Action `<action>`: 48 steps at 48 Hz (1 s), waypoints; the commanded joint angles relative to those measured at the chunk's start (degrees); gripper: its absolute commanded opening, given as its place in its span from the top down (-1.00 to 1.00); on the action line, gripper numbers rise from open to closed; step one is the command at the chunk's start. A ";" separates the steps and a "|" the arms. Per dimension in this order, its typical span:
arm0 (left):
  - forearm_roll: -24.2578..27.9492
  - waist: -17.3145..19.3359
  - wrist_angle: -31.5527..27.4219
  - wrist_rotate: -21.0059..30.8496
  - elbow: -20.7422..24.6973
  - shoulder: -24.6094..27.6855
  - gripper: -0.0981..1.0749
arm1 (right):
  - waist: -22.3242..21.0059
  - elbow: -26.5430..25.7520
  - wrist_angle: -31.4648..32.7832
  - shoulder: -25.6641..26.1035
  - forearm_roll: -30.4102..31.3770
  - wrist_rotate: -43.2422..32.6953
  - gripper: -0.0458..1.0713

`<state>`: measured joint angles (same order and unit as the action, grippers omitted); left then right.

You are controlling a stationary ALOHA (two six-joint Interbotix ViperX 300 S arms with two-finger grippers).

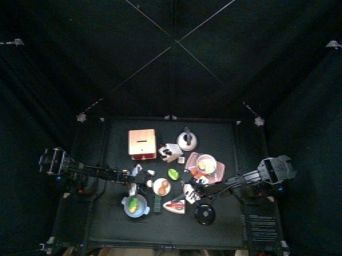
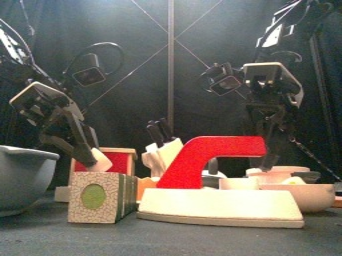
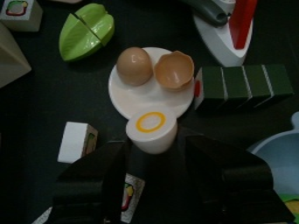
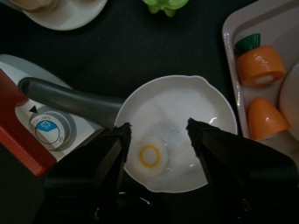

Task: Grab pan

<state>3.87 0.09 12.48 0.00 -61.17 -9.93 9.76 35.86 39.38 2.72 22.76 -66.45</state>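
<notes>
Pan (image 1: 136, 206) sits on the counter (image 1: 104, 236) in the right part of the cluster in the top view, by the iron. Front view has it right of centre, partly hidden behind the iron. In the L wrist view only its dark grey handle and a bit of white show, at the top edge.

L arm (image 1: 80, 172) comes in from frame left. Its jaws hold a white egg half with a yellow ring, and they hang over a white egg plate (image 3: 146, 83). In the top view the pan lies to the right of those jaws in the frame. In the front view it's to their right and lower.

R arm (image 1: 254, 178) has its jaws spread and holding nothing. They hang over the white pan (image 4: 176, 103) beside the iron (image 4: 70, 105).

So R arm is clearly nearer and looks the one to take it: prob. a short shift toward the handle, then down onto it.

Axis/heading: the pan has a long grey handle, pointing left over the iron in the R wrist view. It sits upright, open side up, white inside showing from above.
</notes>
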 commanded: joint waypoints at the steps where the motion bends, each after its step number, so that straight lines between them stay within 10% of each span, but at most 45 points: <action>1: 0.00 0.18 0.62 0.09 0.88 -0.53 -0.51 | -0.70 -0.09 -0.97 3.52 1.58 -0.18 -0.67; 17: -4.57 -0.44 6.06 0.09 10.11 2.20 -0.51 | -4.57 12.92 -12.39 19.60 13.54 -4.92 -0.66; 27: -7.03 -1.76 10.99 -0.09 22.41 13.54 -0.53 | -8.26 21.71 -15.47 28.92 14.50 -4.92 -0.66; 48: -10.55 -2.55 10.55 0.00 41.13 30.76 -0.57 | -8.61 25.75 -15.82 31.73 13.45 -4.83 -0.67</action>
<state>-5.89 -2.46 22.94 0.18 -22.06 20.74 0.97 61.88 23.91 34.28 36.47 -71.19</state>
